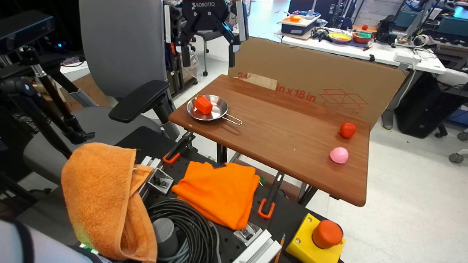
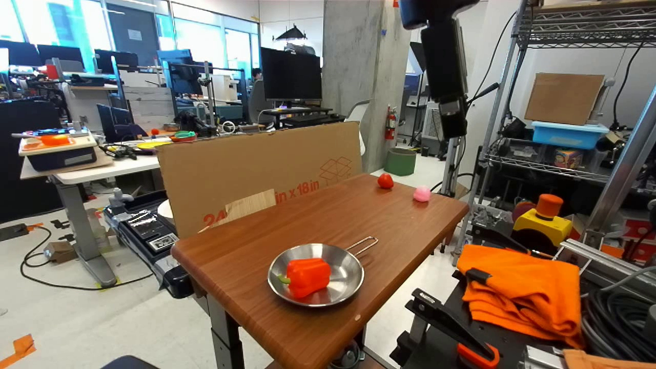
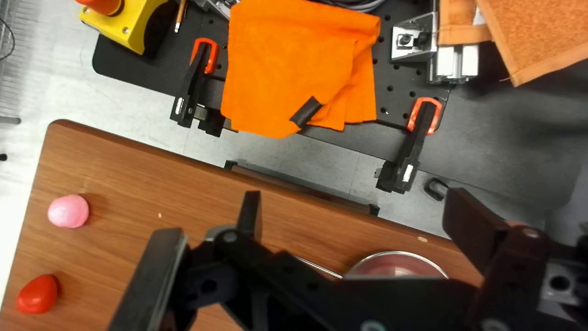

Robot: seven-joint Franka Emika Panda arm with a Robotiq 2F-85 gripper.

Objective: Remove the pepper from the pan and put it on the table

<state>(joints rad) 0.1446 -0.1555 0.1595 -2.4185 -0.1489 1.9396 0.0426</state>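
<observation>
The red-orange pepper (image 1: 203, 105) lies in the silver pan (image 1: 219, 107) near one end of the brown table (image 1: 281, 128). In an exterior view the pepper (image 2: 309, 277) lies on its side with its green stem showing, in the pan (image 2: 346, 279) on the table (image 2: 236, 261). My gripper (image 1: 209, 57) is open and empty, high above the table; in an exterior view only part of it (image 2: 453, 120) shows. In the wrist view the open fingers (image 3: 361, 218) stand wide apart. The pan's rim (image 3: 398, 253) shows there; the pepper is hidden behind the gripper.
A red tomato-like item (image 1: 347, 130) and a pink ball (image 1: 339, 155) sit at the table's far end from the pan. A cardboard wall (image 2: 277, 169) lines one long edge. Clamps, an orange cloth (image 1: 219, 193) and a yellow box with a red button (image 1: 316, 239) are alongside.
</observation>
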